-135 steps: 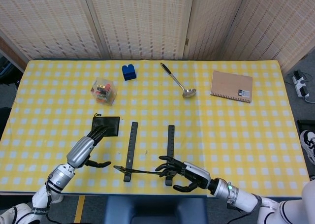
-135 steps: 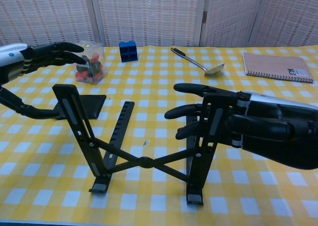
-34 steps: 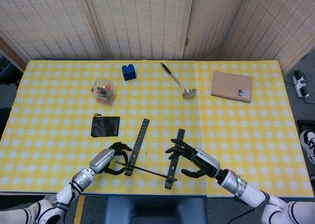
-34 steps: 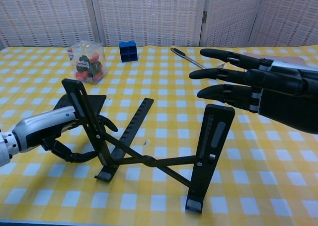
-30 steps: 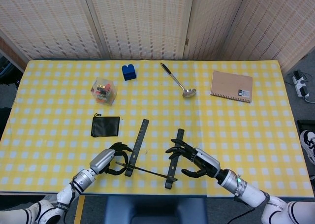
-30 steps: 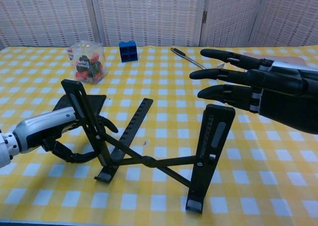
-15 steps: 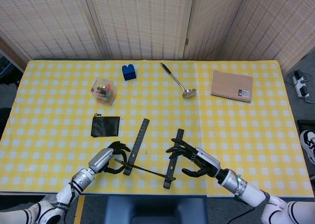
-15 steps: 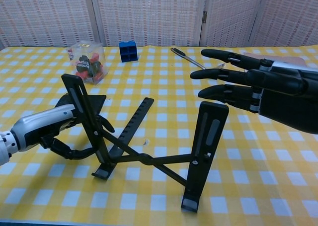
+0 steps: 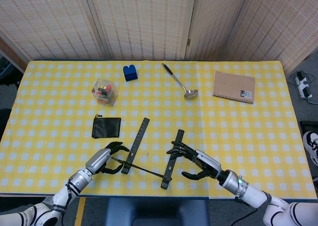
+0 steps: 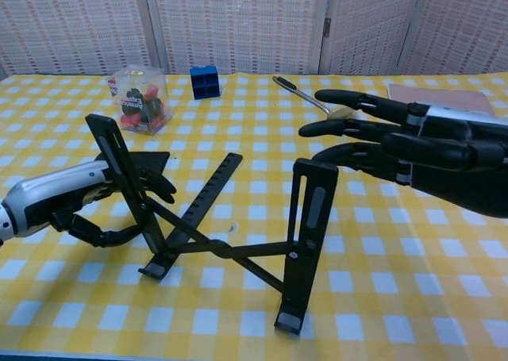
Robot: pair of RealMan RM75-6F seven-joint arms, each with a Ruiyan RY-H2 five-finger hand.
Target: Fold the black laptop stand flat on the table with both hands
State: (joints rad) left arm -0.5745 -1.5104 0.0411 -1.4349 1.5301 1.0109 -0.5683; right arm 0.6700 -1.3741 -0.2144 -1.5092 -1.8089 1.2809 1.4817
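The black metal laptop stand [image 10: 214, 234] stands unfolded near the front edge of the yellow-and-white checked tablecloth [image 9: 258, 136], its two slotted uprights raised and joined by crossed thin bars. The left hand [image 10: 75, 198] curls its fingers around the left upright, gripping it. The right hand [image 10: 413, 151] hovers with fingers spread wide just behind the right upright's top; contact cannot be told. Behind the stand lies a flat black fabric pouch [image 9: 106, 127], then a clear plastic box of coloured pieces [image 9: 104, 92] whose printed label is too small to read. Farther back sit a blue plastic brick [image 9: 130, 72], a steel ladle [image 9: 180, 80] and a brown spiral notebook [image 9: 233, 87], with open cloth between.
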